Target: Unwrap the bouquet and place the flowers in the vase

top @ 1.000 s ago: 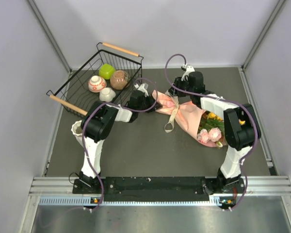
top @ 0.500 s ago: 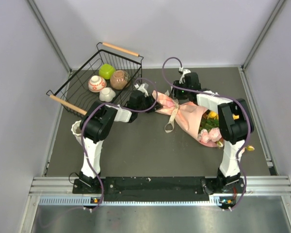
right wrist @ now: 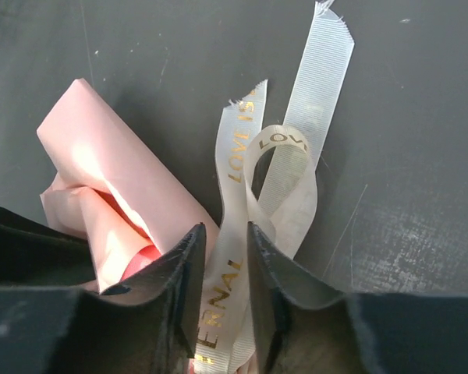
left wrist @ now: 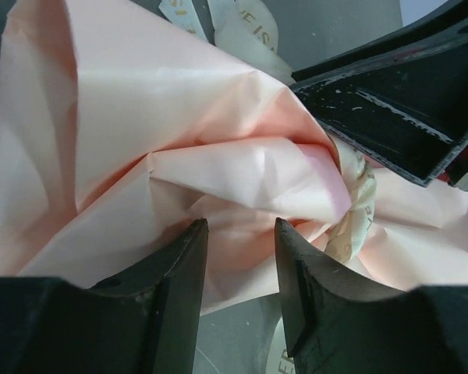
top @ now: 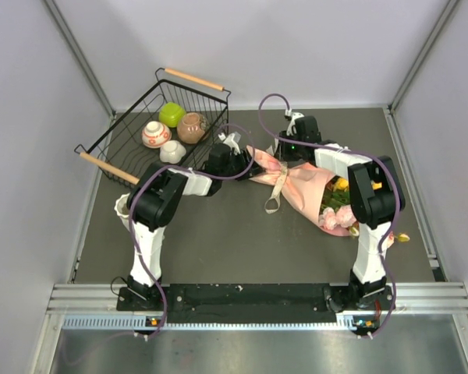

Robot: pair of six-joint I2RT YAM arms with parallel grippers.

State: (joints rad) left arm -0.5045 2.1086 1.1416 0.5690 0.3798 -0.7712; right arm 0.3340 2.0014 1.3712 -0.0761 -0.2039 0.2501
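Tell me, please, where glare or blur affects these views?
Top external: even light, soft shadows, sharp. Left wrist: glare pales the wrapping paper on its upper folds. Right wrist: ribbon lettering crisp; right end effector fingers dark, blurred.

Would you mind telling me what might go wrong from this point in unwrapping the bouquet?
The ribbon runs between the fingers of the right gripper, beside the pink paper; a pull may drag the whole bouquet instead of loosening the tie.
Both grippers crowd the narrow end; the left gripper could bump the right.
The vase stands close by the left arm and might get knocked.
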